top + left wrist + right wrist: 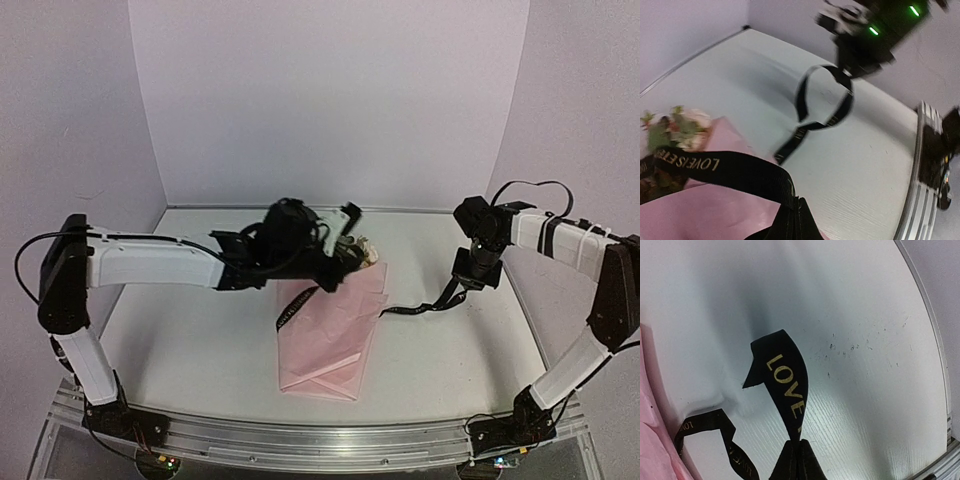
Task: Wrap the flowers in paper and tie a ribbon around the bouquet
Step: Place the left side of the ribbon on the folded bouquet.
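Observation:
The bouquet lies in mid-table, the pink paper folded round the flowers, whose heads point to the far side. The black ribbon with gold lettering runs from one gripper to the other. My left gripper hovers over the upper end of the paper, shut on one stretch of ribbon that crosses the paper below the flowers. My right gripper, to the right of the bundle, is shut near the other end. That end hangs down from its fingertips.
White tabletop with purple walls on three sides. An aluminium rail runs along the near edge. Slack ribbon loops over the table between the two arms. The paper's edge shows at the left of the right wrist view.

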Controlling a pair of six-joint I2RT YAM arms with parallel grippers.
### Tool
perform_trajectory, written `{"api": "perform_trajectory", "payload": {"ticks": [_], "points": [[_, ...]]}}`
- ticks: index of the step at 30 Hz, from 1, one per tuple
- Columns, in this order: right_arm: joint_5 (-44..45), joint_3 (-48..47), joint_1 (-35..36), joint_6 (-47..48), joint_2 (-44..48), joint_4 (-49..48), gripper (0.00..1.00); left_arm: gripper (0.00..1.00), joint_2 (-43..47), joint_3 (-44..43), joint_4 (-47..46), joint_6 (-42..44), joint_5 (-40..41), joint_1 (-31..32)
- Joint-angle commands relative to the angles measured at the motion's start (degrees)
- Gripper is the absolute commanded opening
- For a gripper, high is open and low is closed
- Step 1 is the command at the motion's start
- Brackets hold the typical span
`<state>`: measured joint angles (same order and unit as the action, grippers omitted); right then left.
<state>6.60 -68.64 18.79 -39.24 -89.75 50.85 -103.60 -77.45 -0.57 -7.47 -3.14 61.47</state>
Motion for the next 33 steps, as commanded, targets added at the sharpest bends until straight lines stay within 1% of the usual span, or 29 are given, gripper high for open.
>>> {"api": "perform_trajectory", "payload": {"ticks": [1, 3, 6, 12, 17, 22, 26, 30, 33], "points": [[-5.8, -2.7, -1.2, -0.6, -4.9, 1.1, 0.00, 0.00, -10.5, -6.5, 9.6, 12.9, -0.9, 6.8], [-7.7, -4.5, -1.2, -1.0, -7.0, 1.1, 0.00, 0.00, -13.5, -8.3, 10.9, 13.6, -1.1, 7.5], [-9.5, -6.5, -1.2, -1.3, -9.3, 1.2, 0.00, 0.00, -14.4, -8.6, 10.5, 14.3, 0.0, 7.5], [-9.1, -10.2, -1.2, 0.1, -12.4, 2.0, 0.00, 0.00, -13.3, -8.9, 9.3, 14.4, 1.1, 6.7], [-6.7, -14.9, -1.7, 2.9, -15.0, 2.3, 0.00, 0.00, -10.1, -8.3, 9.0, 15.9, -1.2, 6.7], [-6.9, -24.1, -4.2, 3.6, -20.6, 3.5, 0.00, 0.00, -5.6, -5.7, 10.7, 18.1, -3.6, 7.8], [-6.6, -30.5, -5.0, 4.0, -25.9, 5.1, 0.00, 0.00, -5.1, -6.0, 14.0, 19.1, -5.4, 7.9], [-6.6, -34.2, -5.1, 4.2, -28.6, 5.7, 0.00, 0.00, -5.6, -7.0, 17.2, 21.0, -7.2, 8.4], [-5.0, -36.1, -5.4, 4.5, -30.0, 6.2, 0.00, 0.00, -5.2, -6.6, 19.0, 22.8, -7.1, 8.7]]}}
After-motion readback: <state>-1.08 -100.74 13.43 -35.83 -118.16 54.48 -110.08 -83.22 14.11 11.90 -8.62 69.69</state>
